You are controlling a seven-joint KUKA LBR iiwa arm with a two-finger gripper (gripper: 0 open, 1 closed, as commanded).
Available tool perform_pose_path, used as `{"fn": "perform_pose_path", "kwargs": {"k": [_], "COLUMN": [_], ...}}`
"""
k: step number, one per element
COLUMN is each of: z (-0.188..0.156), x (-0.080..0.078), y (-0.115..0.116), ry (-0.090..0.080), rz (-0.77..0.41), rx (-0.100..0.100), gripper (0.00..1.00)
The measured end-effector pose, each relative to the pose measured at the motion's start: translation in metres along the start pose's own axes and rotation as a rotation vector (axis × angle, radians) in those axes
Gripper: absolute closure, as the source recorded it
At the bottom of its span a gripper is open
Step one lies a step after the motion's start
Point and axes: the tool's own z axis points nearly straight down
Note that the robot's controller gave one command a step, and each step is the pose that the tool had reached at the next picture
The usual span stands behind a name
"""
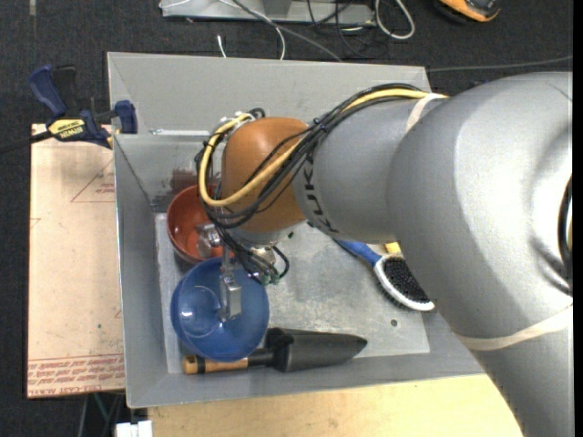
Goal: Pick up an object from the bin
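So the arm is sitting in the approach/grasp step here, and I'm not seeing anything lifted yet.

Over on the left side of the bin (138, 271) a red-brown bowl (185, 232) is lying against the wall. Just below it, in the near-left corner, there's a blue bowl (194, 324), upright and open side up. That blue one looks like the target, since the gripper (231, 309) is hanging straight down into it, tip inside the bowl just right of its middle.

I honestly can't tell how far open the gripper is, because the wrist and cables are blocking the view. I also can't tell whether it's touching the bowl's floor or rim, so I'm not calling it a hold.

My guess for the next move is getting one side inside the rim and one outside, pinching the wall, then going straight up. A smooth round bowl is probably going to want to tilt or slip.

Moving right, a black scoop-like tool with a wooden handle (314, 349) is lying right against the blue bowl's lower edge. A white brush with a blue handle (405, 285) is lying well apart on the right.
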Motion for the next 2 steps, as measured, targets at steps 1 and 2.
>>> {"fn": "perform_pose_path", "kwargs": {"k": [1,2], "z": [-0.0053,-0.0054], "x": [-0.0014,-0.0015], "y": [-0.0540,-0.0541], "ry": [-0.025,-0.025], "rz": [-0.339,-0.339], "rx": [-0.001,-0.001], "gripper": [1.00,1.00]}}
